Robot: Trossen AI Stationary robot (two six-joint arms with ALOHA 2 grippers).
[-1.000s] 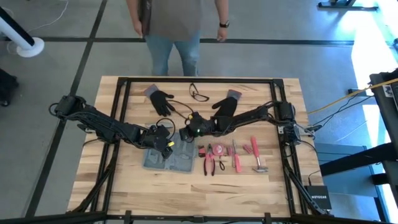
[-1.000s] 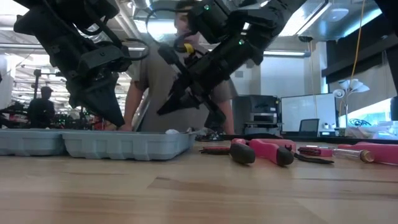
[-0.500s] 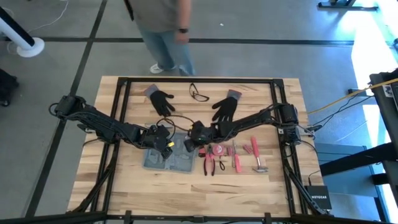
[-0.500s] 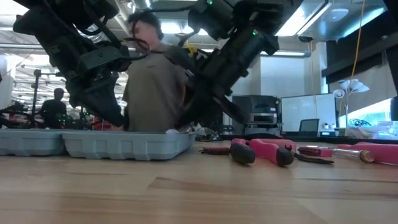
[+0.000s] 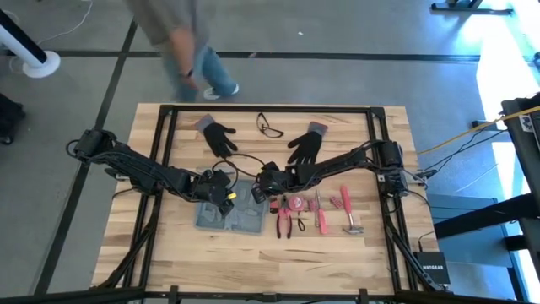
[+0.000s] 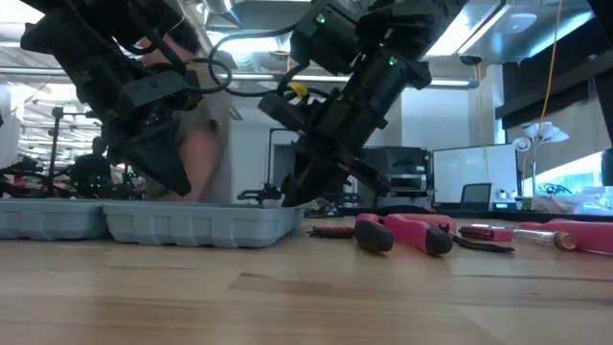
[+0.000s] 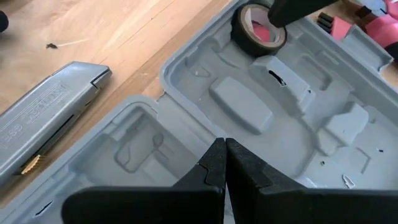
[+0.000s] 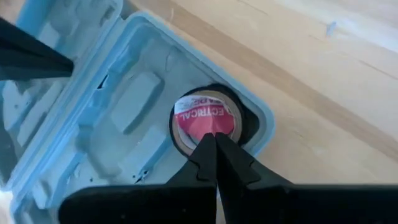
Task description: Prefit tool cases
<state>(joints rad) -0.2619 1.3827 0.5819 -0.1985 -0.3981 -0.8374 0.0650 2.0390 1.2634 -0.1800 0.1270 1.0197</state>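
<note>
The tool case lies open on the table, a blue-grey tray with moulded recesses. A roll of tape with a red label sits in the round recess at the case's far right corner. My right gripper is shut, its tip on the roll; in the low view it slants down into the case. My left gripper is shut too, with its tip just above the case by the ridge between the two halves. My left gripper's shut fingertips come down at a slant from the table's left to just above the ridge between the case's halves; the tips hide the spot itself. The case lies flat on the table. My right gripper's shut fingertips bear on the tape roll's top face, slanting down from the table's right. The roll lies flat in its corner recess.
A grey utility knife lies on the wood beside the case. Pink-handled pliers, a screwdriver and a hammer lie right of the case. Two black gloves and glasses lie farther back. A person walks past the far edge.
My right gripper has sunk toward the case's far right corner and tipped steeper, staying shut, until its tip is down at the tape roll. The person beyond the far edge has walked toward the left.
</note>
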